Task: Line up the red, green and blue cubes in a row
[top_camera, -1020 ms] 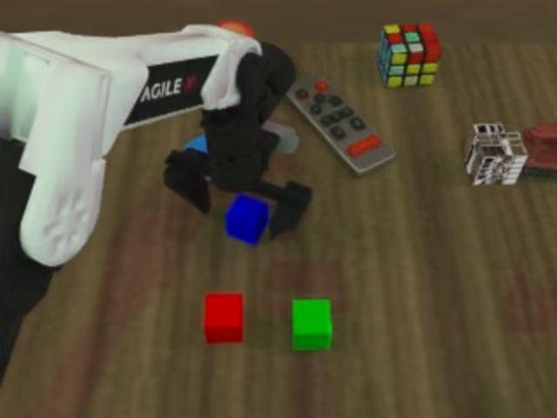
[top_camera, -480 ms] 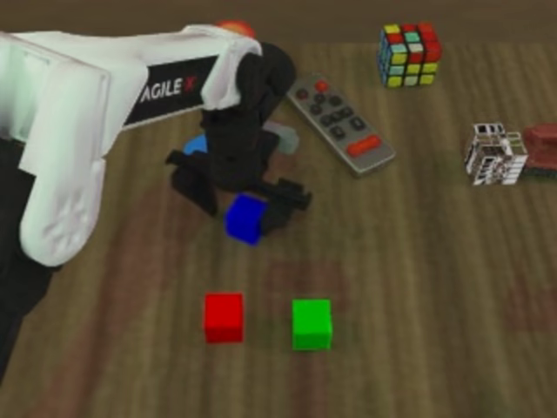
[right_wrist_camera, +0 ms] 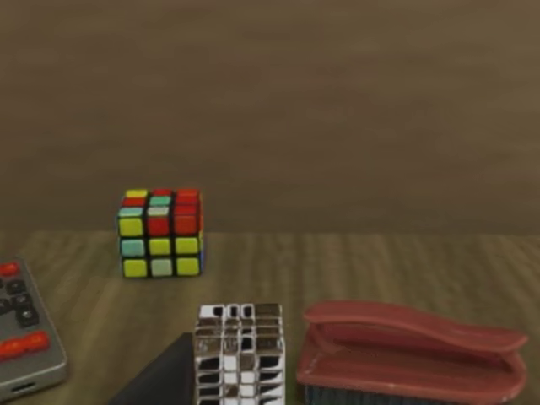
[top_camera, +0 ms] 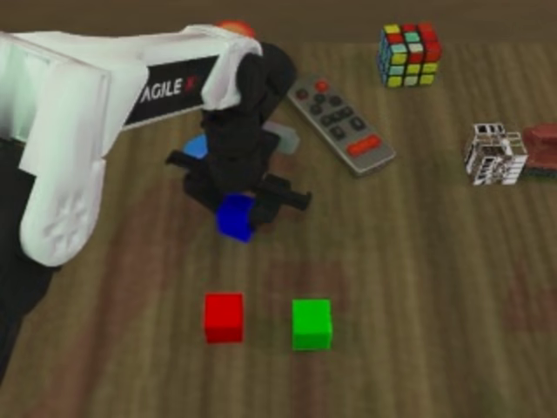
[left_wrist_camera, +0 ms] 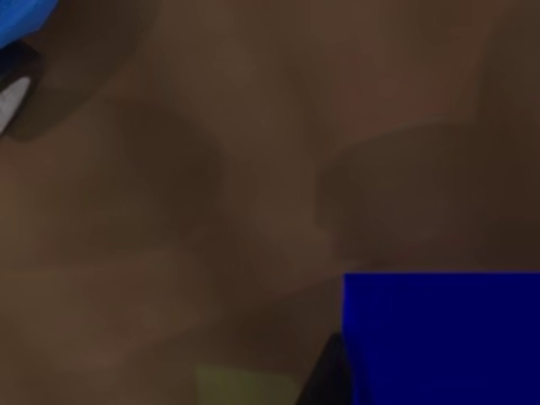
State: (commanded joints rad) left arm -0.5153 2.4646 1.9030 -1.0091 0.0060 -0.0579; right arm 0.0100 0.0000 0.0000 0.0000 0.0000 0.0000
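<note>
Top view, left pincer (top_camera: 233, 202) clamping blue cube (top_camera: 235, 217), open table (top_camera: 418, 287) rightward

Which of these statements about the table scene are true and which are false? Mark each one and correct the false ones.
1. The left gripper is shut on the blue cube. True.
2. The red cube lies to the right of the green cube in the top view. False: red lies to the left of green.
3. The remote control lies between the left arm and the multicoloured puzzle cube. True.
4. The blue cube already sits in a row with the other two. False: it is apart from them, farther up the table.
5. The right gripper holds the silvery puzzle cube. False: that cube stands untouched on the table.
</note>
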